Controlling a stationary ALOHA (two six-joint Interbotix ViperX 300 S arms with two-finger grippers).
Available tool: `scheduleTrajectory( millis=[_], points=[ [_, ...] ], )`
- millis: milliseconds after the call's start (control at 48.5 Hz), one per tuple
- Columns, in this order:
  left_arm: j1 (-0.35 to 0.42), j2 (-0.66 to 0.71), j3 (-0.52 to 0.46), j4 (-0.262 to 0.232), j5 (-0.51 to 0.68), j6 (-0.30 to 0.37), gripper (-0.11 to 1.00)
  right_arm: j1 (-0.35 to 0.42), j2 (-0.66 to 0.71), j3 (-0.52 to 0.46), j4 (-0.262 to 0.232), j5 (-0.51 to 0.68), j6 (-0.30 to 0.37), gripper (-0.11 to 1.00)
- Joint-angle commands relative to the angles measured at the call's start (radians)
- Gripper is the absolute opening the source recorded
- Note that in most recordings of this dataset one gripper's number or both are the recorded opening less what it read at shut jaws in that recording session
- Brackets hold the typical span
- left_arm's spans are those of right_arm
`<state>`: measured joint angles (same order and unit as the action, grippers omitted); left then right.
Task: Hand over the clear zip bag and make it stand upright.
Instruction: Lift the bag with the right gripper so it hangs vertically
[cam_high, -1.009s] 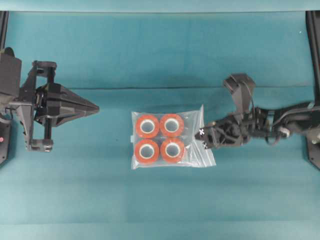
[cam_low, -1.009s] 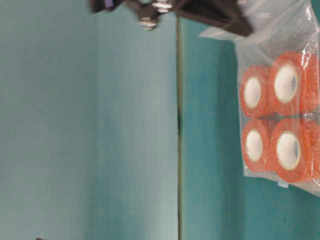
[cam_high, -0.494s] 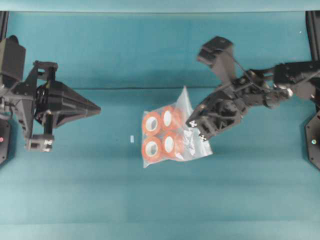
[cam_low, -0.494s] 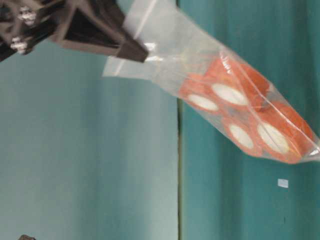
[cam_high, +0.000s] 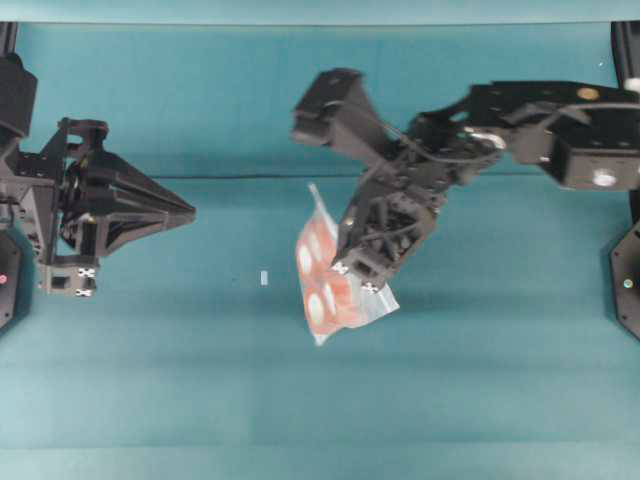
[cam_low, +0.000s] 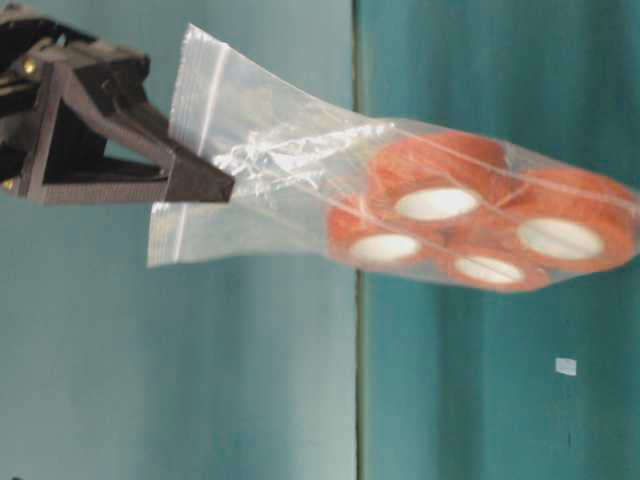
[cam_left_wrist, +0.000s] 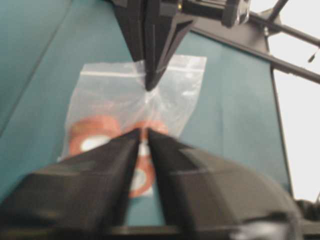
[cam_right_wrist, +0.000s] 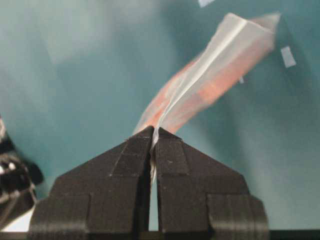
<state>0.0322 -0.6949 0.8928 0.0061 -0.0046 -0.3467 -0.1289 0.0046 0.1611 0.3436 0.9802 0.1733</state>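
The clear zip bag (cam_high: 322, 282) with orange-red rolls hangs in the air above the table's middle. My right gripper (cam_high: 355, 277) is shut on its upper plastic near the zip edge. In the table-level view the bag (cam_low: 450, 215) stretches out from the right gripper (cam_low: 222, 188). In the right wrist view the jaws (cam_right_wrist: 153, 131) pinch the thin plastic, and the bag (cam_right_wrist: 210, 70) shows edge-on beyond them. My left gripper (cam_high: 190, 212) is shut and empty at the left, well apart from the bag. In the left wrist view it (cam_left_wrist: 144, 132) points at the bag (cam_left_wrist: 107, 102).
A small white scrap (cam_high: 264, 278) lies on the teal table left of the bag; it also shows in the table-level view (cam_low: 566, 366). The right arm (cam_high: 520, 130) reaches across from the right over the table's middle.
My right gripper has lifted the bag off the table and carried it left and up; the bag now hangs edge-on. The left gripper has hardly moved.
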Motion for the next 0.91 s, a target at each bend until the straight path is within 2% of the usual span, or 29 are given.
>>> scheduleTrajectory(
  millis=[0, 124, 206, 391, 577, 742, 886],
  points=[
    [0.006, -0.005, -0.017, 0.002, -0.006, -0.002, 0.45, -0.008, 0.002, -0.057, 0.005, 0.048, -0.046, 0.01],
    [0.009, -0.002, -0.009, 0.003, 0.014, 0.002, 0.81, -0.009, 0.02, -0.097, 0.003, 0.11, -0.101, 0.01],
    [0.011, 0.0, -0.005, 0.003, 0.035, 0.008, 0.96, -0.009, 0.029, -0.117, 0.0, 0.147, -0.155, 0.01],
    [0.011, -0.014, 0.018, 0.003, 0.052, 0.002, 0.93, -0.008, 0.06, -0.175, -0.018, 0.222, -0.296, 0.01],
    [0.012, -0.034, 0.034, 0.003, 0.052, 0.003, 0.93, 0.0, 0.089, -0.235, -0.098, 0.291, -0.425, 0.01],
    [0.011, -0.051, 0.058, 0.003, 0.055, 0.0, 0.93, 0.011, 0.112, -0.276, -0.169, 0.333, -0.505, 0.01],
    [0.012, -0.055, 0.063, 0.003, 0.055, 0.0, 0.93, 0.02, 0.123, -0.282, -0.212, 0.344, -0.541, 0.01]
  ],
)
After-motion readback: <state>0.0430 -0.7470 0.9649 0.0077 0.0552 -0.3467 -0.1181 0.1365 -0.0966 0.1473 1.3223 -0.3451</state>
